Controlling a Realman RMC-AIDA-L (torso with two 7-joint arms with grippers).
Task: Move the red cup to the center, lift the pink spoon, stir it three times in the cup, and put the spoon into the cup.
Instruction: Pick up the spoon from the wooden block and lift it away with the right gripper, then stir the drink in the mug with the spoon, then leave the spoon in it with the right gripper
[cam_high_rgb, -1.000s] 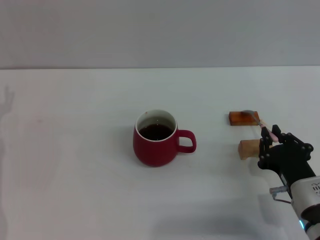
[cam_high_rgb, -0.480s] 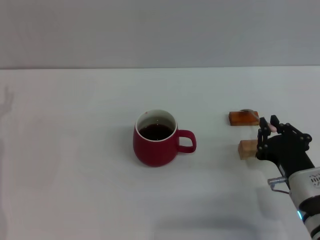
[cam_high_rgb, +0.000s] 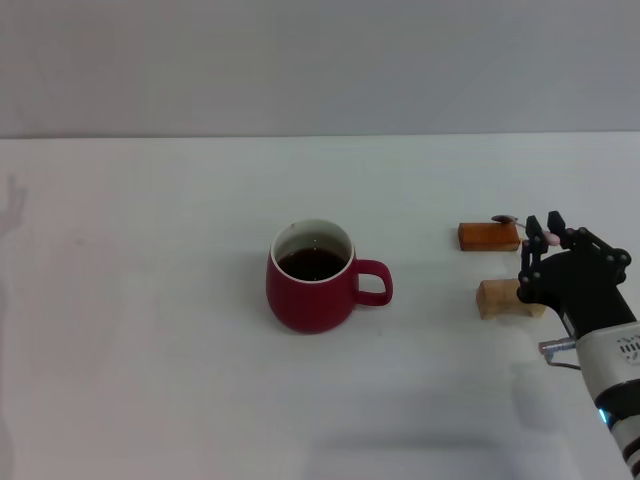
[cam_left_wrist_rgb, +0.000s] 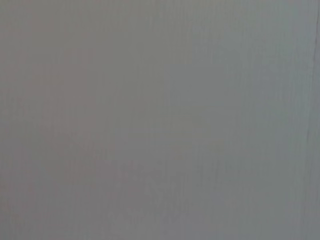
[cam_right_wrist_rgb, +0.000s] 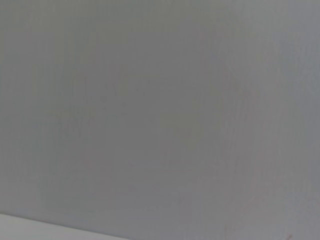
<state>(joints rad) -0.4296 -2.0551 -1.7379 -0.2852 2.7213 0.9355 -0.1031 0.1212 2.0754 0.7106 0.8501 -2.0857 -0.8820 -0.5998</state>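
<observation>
The red cup (cam_high_rgb: 311, 280) stands near the middle of the white table (cam_high_rgb: 150, 330), with dark liquid inside and its handle toward my right arm. My right gripper (cam_high_rgb: 543, 228) is at the right, over the two blocks, shut on the pale handle of the pink spoon (cam_high_rgb: 549, 240). The spoon's grey bowl sticks out toward the cup, just above the far edge of the orange-brown block (cam_high_rgb: 488, 236). Both wrist views show only a plain grey surface. My left gripper is out of view.
A light wooden block (cam_high_rgb: 497, 298) lies just in front of the orange-brown one, partly behind my right gripper. The table's far edge meets a grey wall (cam_high_rgb: 320, 60).
My right gripper has risen slightly toward the far side. The spoon's bowl has come up off the orange-brown block. The cup has not moved.
</observation>
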